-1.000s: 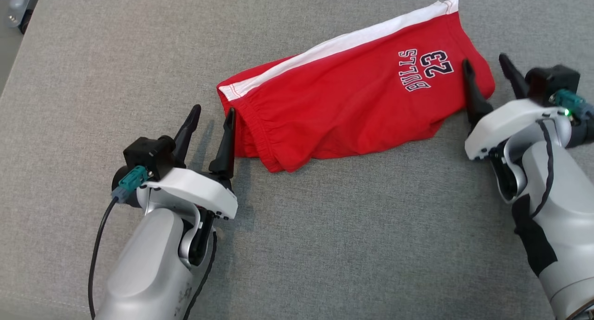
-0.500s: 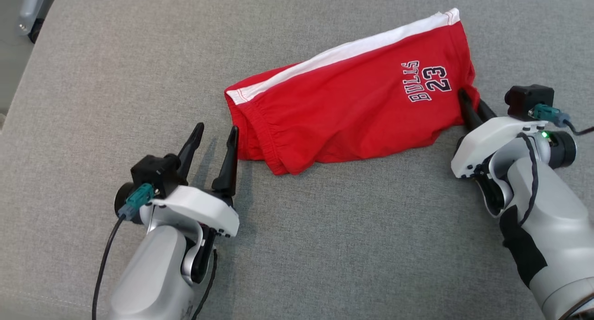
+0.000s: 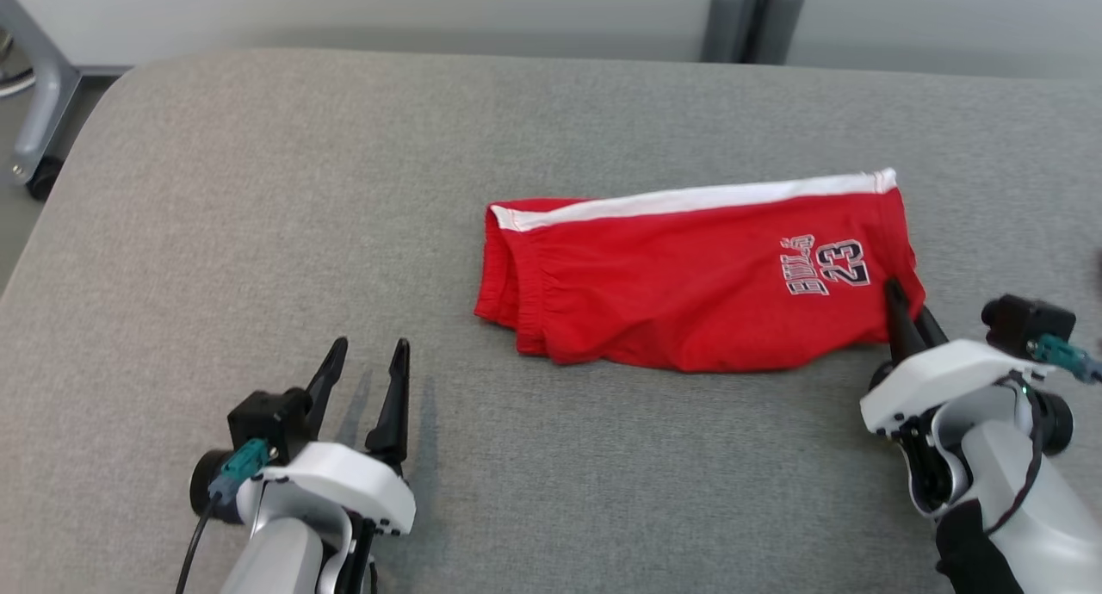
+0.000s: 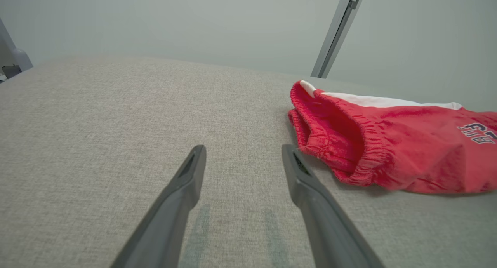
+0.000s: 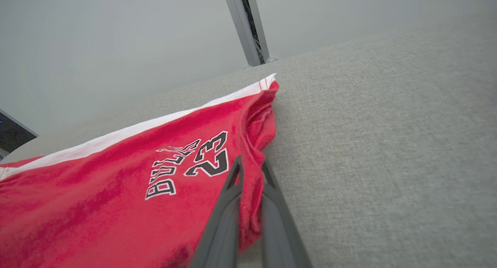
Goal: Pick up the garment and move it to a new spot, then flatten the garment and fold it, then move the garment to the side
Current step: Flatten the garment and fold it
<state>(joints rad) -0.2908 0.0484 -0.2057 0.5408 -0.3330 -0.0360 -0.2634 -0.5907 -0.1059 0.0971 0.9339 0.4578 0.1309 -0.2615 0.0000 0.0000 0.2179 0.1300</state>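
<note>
Folded red shorts (image 3: 689,284) with a white side stripe and "BULLS 23" print lie on the grey cushioned surface (image 3: 258,198). My right gripper (image 3: 911,306) is shut on the hem corner at the shorts' right end; in the right wrist view red cloth (image 5: 163,182) is pinched between the two fingers (image 5: 229,206). My left gripper (image 3: 368,357) is held open above the surface at the lower left, apart from the garment. In the left wrist view the elastic waistband (image 4: 341,140) lies to the right of the open left gripper (image 4: 242,157).
The grey surface's rounded far edge runs along the top, with a pale wall behind it. A grey post (image 3: 751,17) stands behind the far edge, and a metal frame leg with a castor (image 3: 34,120) is at the far left.
My right gripper closed on the shorts' right corner and drew that end toward me, turning the garment level. My left gripper drew away from the waistband. The head camera tilted up.
</note>
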